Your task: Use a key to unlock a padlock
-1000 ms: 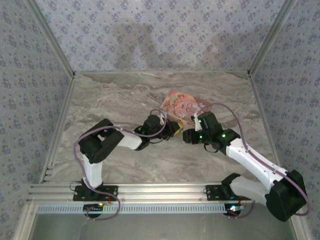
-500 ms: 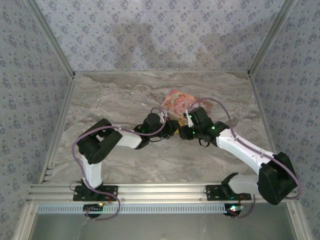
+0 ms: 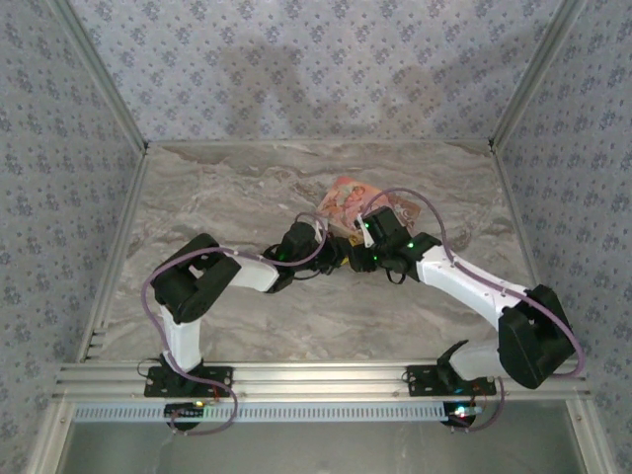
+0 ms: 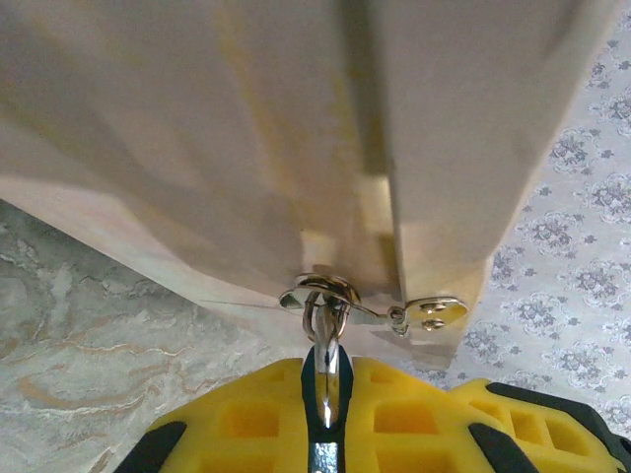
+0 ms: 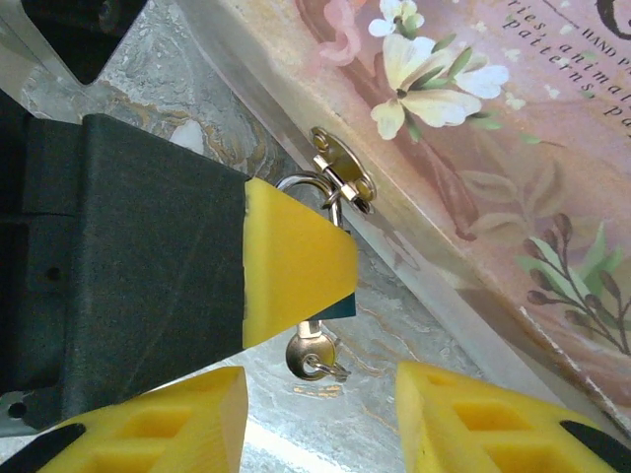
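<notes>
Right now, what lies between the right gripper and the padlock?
Right wrist view: the key, jutting from the padlock toward the open right gripper.

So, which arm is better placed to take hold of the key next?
Probably right. The right gripper is open, and the key sits just ahead of its gap. The left gripper is shut on the padlock, holding it at the hasp of the pink box, so it is busy.
</notes>
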Motion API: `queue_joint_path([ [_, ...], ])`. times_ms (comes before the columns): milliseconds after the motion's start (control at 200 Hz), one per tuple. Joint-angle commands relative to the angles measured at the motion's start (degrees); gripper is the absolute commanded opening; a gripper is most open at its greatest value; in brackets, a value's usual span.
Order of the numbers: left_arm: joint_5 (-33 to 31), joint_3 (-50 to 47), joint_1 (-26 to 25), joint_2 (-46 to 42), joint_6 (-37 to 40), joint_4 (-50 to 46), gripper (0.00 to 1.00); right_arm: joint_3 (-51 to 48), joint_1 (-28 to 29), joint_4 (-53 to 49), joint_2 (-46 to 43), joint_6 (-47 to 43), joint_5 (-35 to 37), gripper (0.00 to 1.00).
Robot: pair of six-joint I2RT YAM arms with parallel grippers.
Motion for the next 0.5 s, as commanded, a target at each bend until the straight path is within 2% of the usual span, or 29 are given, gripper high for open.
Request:
queue_joint_path([
  [0,2.13,2.63,-0.03,-3.18,-0.43,5.74,0.00,-0.58,0.75,2.23,-0.33,-0.75,0.21,0.44],
  [225,2.26,2.04,0.21,-3.75,-1.04,6.52,0.00,-3.91,1.10,3.97,-4.92,-0.20,0.22,0.41],
  [495,2.64,2.53,0.35,-4.48,-1.04,6.26,0.00,-4.52,2.07,3.97,-5.57,-1.06,1.79,0.46],
])
